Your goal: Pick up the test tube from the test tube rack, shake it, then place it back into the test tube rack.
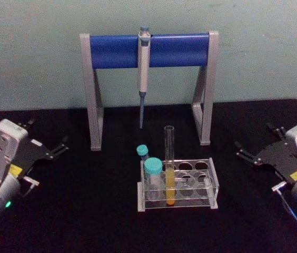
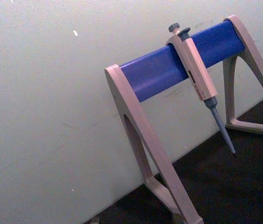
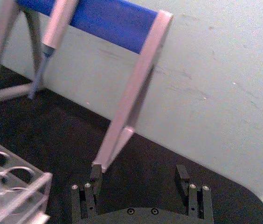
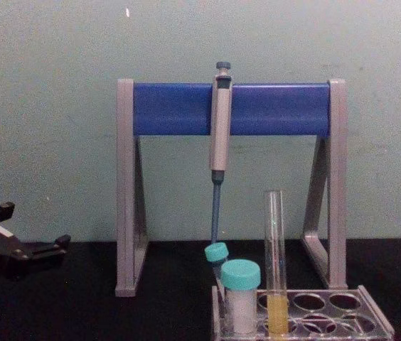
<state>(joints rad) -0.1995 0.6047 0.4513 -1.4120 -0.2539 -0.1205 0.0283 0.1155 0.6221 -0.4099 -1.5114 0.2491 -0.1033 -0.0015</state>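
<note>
Basically, the test tube (image 1: 169, 158) stood upright in the test tube rack (image 1: 213, 182), in a hole toward the rack's left end, w/ yellow-orange liquid in its lower part and its open top well above the rack plate. The rack sat mid-bench on the black bench (image 1: 85, 221), in front of the stand (image 1: 148, 50). A big teal-capped vial (image 1: 152, 169) stood in the rack just left of the tube, and a smaller teal-capped vial (image 1: 142, 152) was behind it; couldn't tell if that one sat in a hole. A pipette (image 1: 144, 79) hung from the stand's blue crossbar, tip pointing down, clear of the bench. The left end effector (image 1: 47, 133) was at the bench's left edge, fingers spread, holding nothing, well apart from the rack. The right end effector (image 1: 256, 139) was at the right edge, and the right wrist view had its fingers (image 3: 95, 175) wide apart and empty, w/ a corner of the rack nearby.
</note>
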